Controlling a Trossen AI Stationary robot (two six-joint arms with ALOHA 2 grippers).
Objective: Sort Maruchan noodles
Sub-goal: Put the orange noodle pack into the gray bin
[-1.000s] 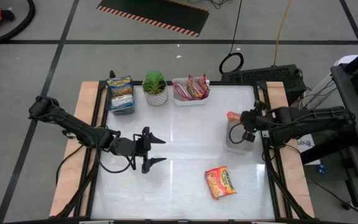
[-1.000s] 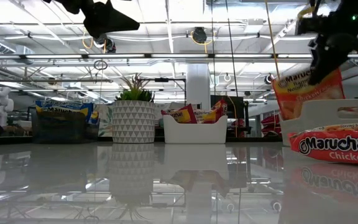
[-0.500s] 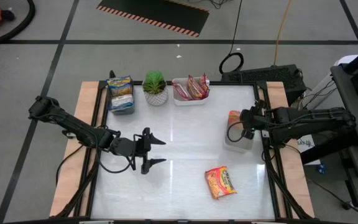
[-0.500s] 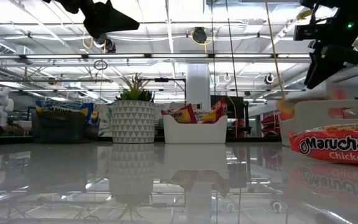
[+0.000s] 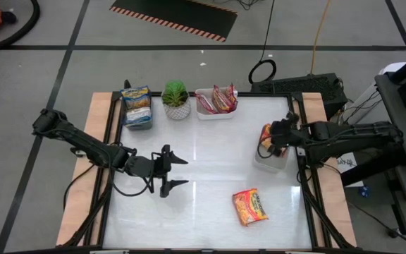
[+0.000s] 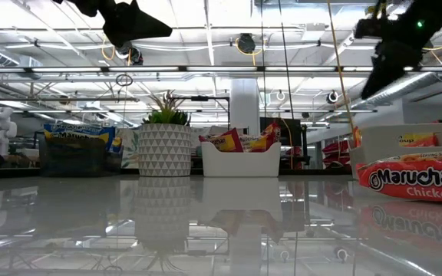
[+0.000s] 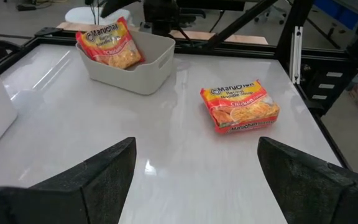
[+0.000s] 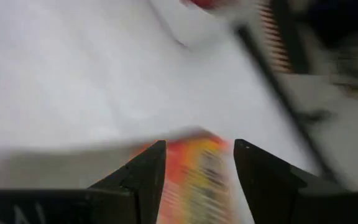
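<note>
Right now I see my right gripper [image 5: 272, 138], fingers spread, empty, over the smooth white plastic tray [image 5: 272, 164] at right centre of the high view. One glossy orange packet [image 7: 109, 47] leans inside it, printed "Maruchan". Another flat packet [image 5: 250, 207], reading "Maruchan Chicken", lies on the shiny white table [image 5: 210, 152] at lower right, well apart. My left gripper [image 5: 175, 171] hovers at left centre, fingers wide; open tabletop lies between the arms.
</note>
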